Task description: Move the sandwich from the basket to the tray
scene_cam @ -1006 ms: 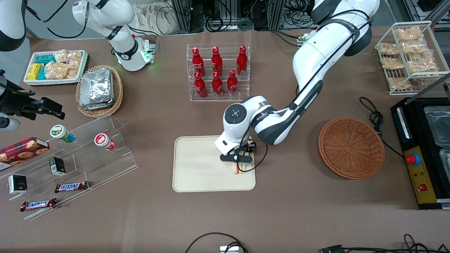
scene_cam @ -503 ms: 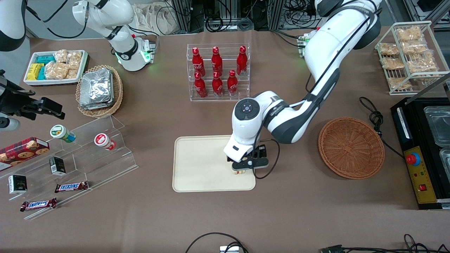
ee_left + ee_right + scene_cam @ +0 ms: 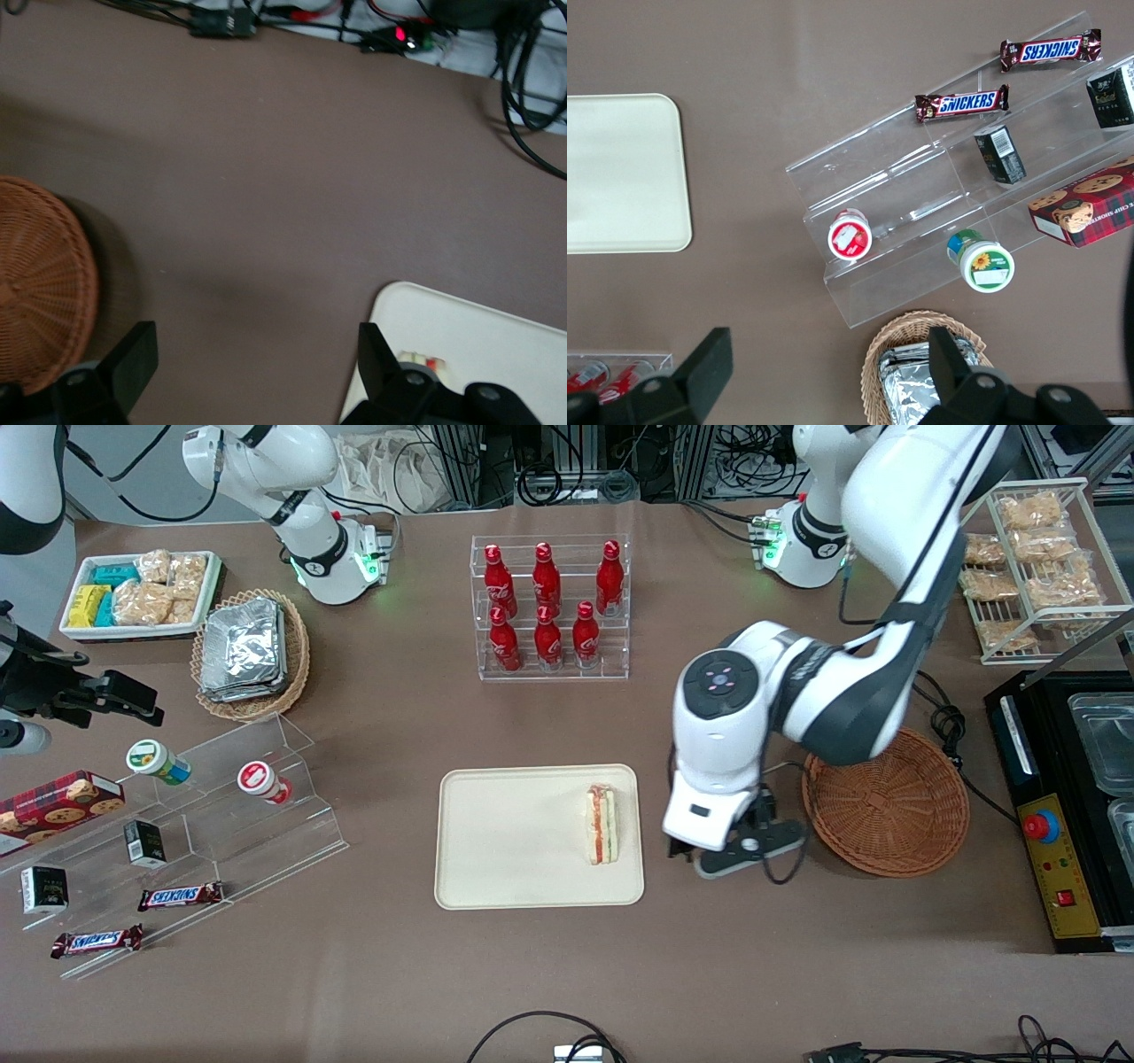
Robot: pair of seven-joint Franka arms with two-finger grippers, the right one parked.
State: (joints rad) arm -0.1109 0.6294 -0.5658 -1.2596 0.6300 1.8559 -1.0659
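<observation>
Now sandwich (image 3: 601, 824) on tray (image 3: 496, 850), pincer (image 3: 252, 363) spread, clear.

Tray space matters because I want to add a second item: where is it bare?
The tray is bare except where the sandwich lies along its edge nearest the basket. The open gripper hangs above the table strip between tray and basket.
</observation>
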